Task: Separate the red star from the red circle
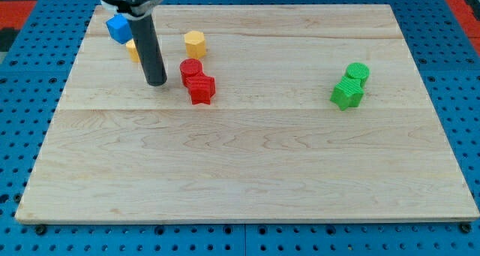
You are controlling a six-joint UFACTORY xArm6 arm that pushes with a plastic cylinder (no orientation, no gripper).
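Note:
The red circle (190,69) and the red star (201,88) touch each other at the view's upper left, the star just below and right of the circle. My tip (157,83) rests on the board a short way to the left of both red blocks, apart from them. The dark rod rises from it toward the view's top.
A yellow hexagon (195,43) lies above the red circle. A blue cube (118,28) and a yellow block (133,49), partly hidden by the rod, sit at the upper left corner. A green circle (358,73) and green star (346,94) touch at the right. The wooden board (247,166) ends at the blue pegboard.

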